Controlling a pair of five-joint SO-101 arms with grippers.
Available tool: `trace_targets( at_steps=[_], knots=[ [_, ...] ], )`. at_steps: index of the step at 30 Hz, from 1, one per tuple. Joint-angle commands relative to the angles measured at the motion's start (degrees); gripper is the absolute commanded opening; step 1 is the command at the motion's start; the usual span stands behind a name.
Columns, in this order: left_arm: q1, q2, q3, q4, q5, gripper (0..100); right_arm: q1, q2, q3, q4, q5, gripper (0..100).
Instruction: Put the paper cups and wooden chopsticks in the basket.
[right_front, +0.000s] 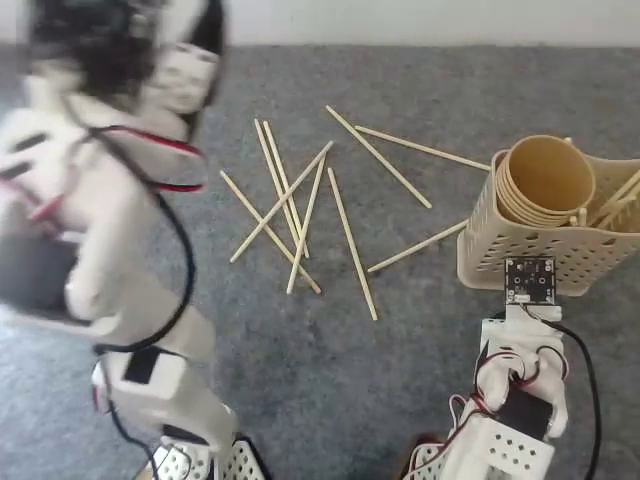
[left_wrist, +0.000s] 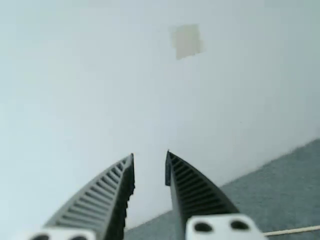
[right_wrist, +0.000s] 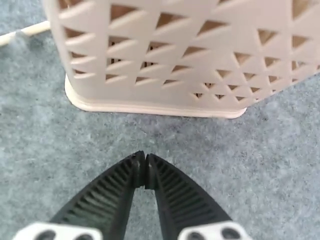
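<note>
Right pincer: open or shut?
Shut. The right pincer has its tips touching with nothing between them, over the carpet near the basket.

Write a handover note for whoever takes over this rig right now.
Left gripper: open, empty, pointed at the wall.
Right gripper: shut, empty, over the carpet by the basket.
Done: paper cups stacked in the basket, a few chopsticks beside them.
Left to do: about nine loose chopsticks on the carpet.
</note>
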Motion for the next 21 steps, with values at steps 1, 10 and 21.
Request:
trace_targets(
  at_steps=[1,10,21],
  knots=[
    [-8.0,-3.7,3.8,1.4,1.1,9,-0.4,-0.7,-0.4,-1.0,0.5,0.7],
    [-23.3,-16.9,31.5,1.4,1.1,1,-0.4,-0.7,-0.4,-0.7,0.5,0.7],
    [-18.1,-37.4,91.4,-13.8,0.7,1,-2.2,-0.7,0.1,-0.7,0.7,0.7]
  ],
)
